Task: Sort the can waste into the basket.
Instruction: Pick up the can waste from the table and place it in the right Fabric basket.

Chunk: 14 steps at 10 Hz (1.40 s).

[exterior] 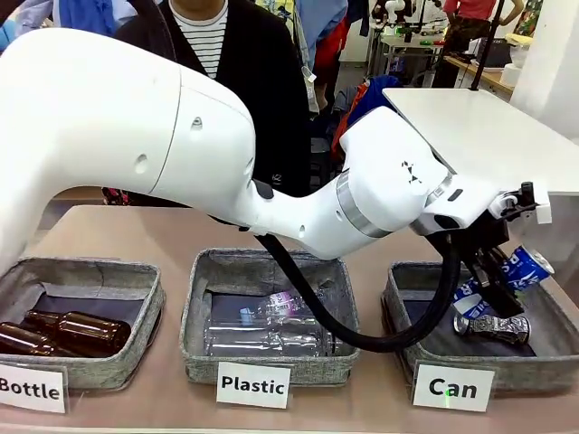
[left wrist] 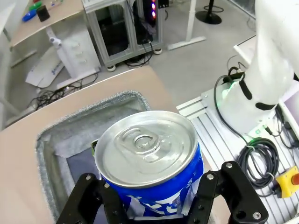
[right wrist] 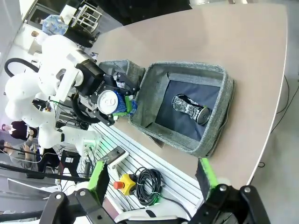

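The left gripper [exterior: 496,276] was pinching the small blue metal drink can with white lettering [exterior: 517,268], its black fingers [left wrist: 212,193] pressed against the can's sides. From the left wrist camera the can's silver top with its pull tab faced upward. The can hung tilted just above the far right part of the square grey woven-fabric basket with dark lining [exterior: 404,312], the one behind the white sign card reading "Can" [exterior: 452,388]. Inside that basket the slim silver can with dark pattern [exterior: 491,327] lay on its side on the dark lining.

The middle grey bin signed "Plastic" [exterior: 197,312] held clear plastic bottles [exterior: 271,330] lying flat, and the left grey bin signed "Bottle" [exterior: 145,312] held brown glass bottles [exterior: 77,332].

The left arm [exterior: 136,136] stretched from the left across the whole brown surface [exterior: 136,231], its wrist bent downward over the right-hand basket. The right gripper [right wrist: 152,175] stood high over the surface, its green-padded fingers [right wrist: 98,179] spread wide apart and holding nothing. A person in a dark jacket [exterior: 262,72] stood at the far side.
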Available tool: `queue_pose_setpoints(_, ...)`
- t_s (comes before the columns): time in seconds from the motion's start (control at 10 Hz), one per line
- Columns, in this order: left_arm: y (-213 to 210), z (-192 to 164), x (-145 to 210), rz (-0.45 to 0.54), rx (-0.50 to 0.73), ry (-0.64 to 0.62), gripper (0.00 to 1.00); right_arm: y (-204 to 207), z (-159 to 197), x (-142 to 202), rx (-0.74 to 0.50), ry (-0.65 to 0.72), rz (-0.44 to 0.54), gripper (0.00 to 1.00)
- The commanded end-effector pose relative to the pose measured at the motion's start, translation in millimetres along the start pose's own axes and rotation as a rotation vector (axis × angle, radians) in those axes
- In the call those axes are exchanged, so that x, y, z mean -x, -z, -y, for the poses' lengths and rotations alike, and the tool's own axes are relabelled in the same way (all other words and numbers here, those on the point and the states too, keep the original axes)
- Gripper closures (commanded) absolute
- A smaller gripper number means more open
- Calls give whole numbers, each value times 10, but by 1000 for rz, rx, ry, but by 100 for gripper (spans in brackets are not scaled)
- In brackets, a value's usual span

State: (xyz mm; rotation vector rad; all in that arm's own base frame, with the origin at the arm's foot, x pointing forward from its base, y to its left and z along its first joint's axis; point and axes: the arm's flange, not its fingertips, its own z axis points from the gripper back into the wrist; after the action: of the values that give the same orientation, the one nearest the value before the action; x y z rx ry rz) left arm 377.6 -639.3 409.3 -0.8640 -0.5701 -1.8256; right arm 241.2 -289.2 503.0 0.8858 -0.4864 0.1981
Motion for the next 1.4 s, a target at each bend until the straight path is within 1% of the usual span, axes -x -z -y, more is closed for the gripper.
queue_pose_setpoints(0.0,-26,0,18,-15,-29,94,39,-22,-45,-25,1,7,-4,0)
queue_pose_setpoints(0.1,-20,18,16,-41,-79,140,39,-22,-45,-25,1,7,-4,0)
queue_pose_setpoints(0.2,-19,41,22,-46,-84,146,0,-22,-45,-25,1,7,-4,0)
queue_pose_setpoints(0.3,-28,65,27,-53,-93,158,35,-22,-45,-25,1,7,-4,0)
queue_pose_setpoints(0.4,-43,82,28,-49,-97,161,0,-22,-45,-25,1,7,-4,0)
queue_pose_setpoints(0.7,-262,131,51,-52,-157,176,0,-22,-45,-25,1,7,-4,0)
queue_pose_setpoints(1.0,-490,229,31,-44,-178,184,0,1,0,-1,0,0,0,0)
queue_pose_setpoints(1.1,-634,281,24,-36,-179,179,0,94,-31,-83,-7,11,-41,0)
queue_pose_setpoints(1.2,-879,370,33,-10,-154,117,0,255,-72,-227,-8,25,-80,0)
queue_pose_setpoints(1.3,-1249,489,94,-19,-191,41,0,484,-144,-411,-60,-3,-124,0)
